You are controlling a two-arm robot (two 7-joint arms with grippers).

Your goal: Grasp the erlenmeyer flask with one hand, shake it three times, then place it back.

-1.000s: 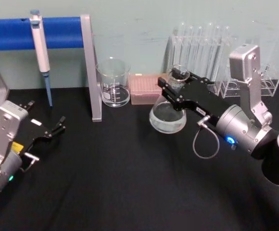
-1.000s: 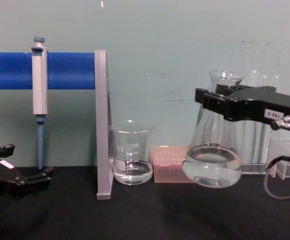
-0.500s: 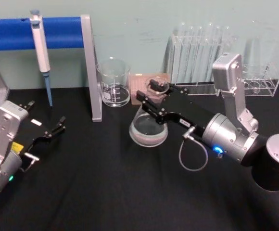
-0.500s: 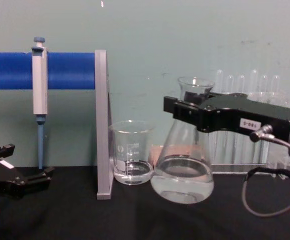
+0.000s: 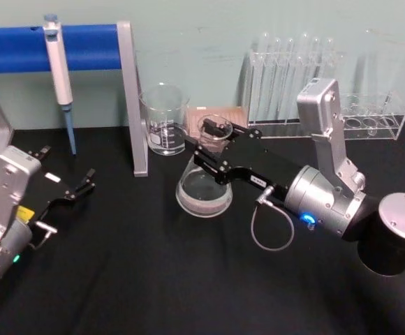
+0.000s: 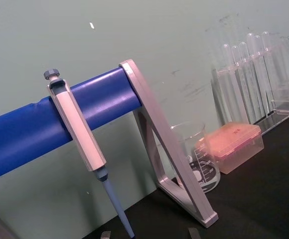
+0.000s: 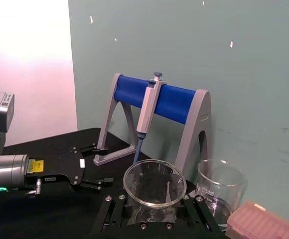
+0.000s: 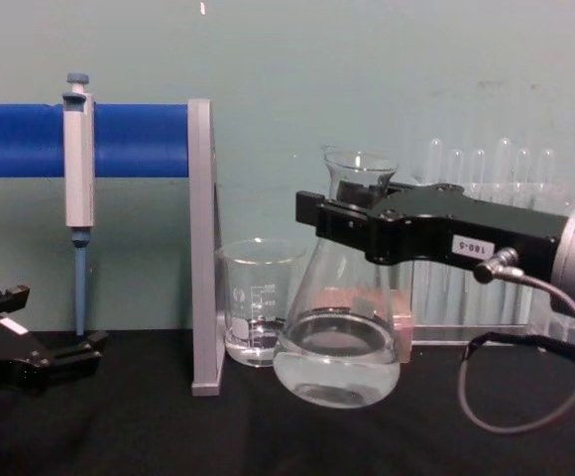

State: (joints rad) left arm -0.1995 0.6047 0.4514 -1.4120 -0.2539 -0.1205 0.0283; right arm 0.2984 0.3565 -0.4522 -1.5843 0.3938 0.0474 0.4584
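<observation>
The erlenmeyer flask (image 5: 204, 190), clear glass with a shallow pool of clear liquid in its wide base, was held slightly tilted just in front of the beaker (image 5: 165, 118) and to its right. The hand (image 5: 215, 143), a black gripper on a silver-grey wrist, was clamped around its narrow neck.

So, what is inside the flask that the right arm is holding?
Clear liquid fills the wide bottom of the flask; above it the glass looks empty. The right gripper clamps the neck, so its fingers cover that part of the inside.
</observation>
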